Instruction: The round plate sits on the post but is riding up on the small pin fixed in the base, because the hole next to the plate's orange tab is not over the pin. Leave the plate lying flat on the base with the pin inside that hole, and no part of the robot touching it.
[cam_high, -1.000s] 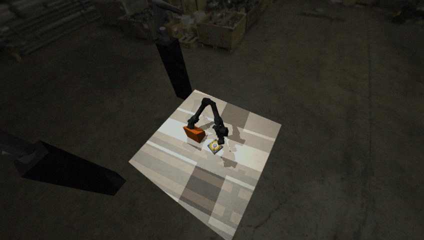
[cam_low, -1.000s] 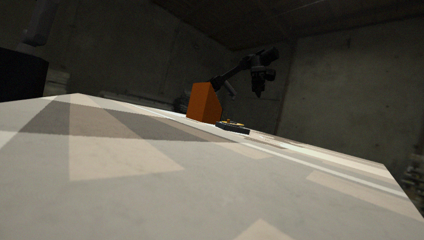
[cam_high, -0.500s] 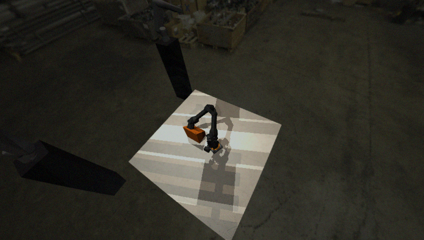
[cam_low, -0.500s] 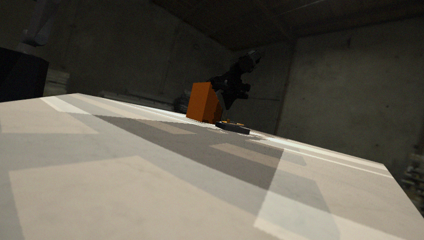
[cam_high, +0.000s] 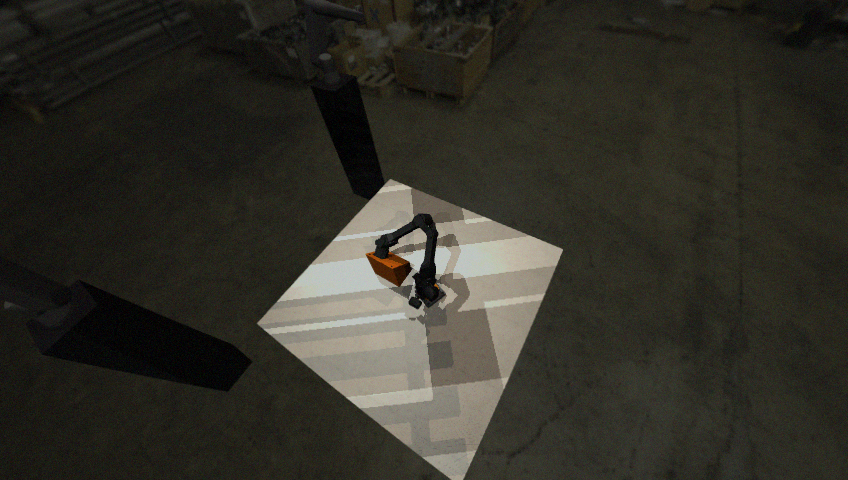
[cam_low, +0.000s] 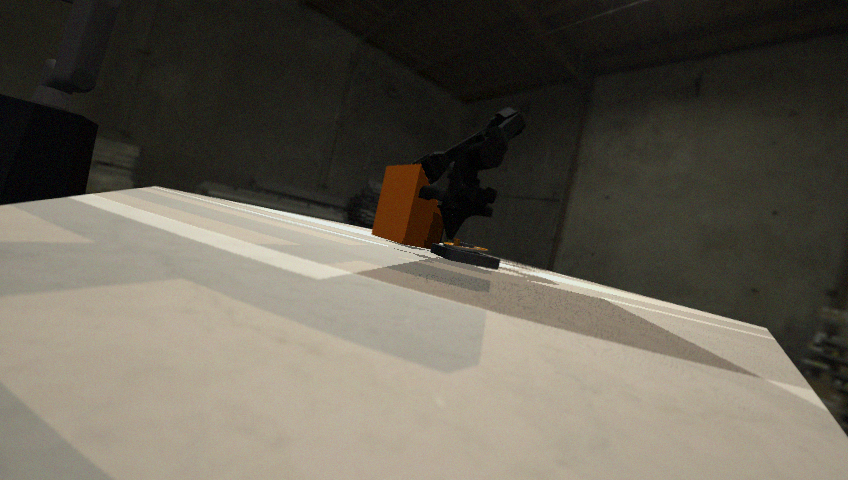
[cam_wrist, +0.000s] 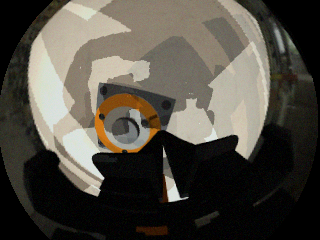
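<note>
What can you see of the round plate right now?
The round plate is an orange ring with a pale grey middle fitted round a light centre post. It lies on a dark grey square base with dark dots at its corners. A darker mark shows on its right rim; tab and hole can't be told apart. In the exterior view it sits low on the base; any tilt is unclear. The gripper is shut, empty, close beside it; contact is unclear.
</note>
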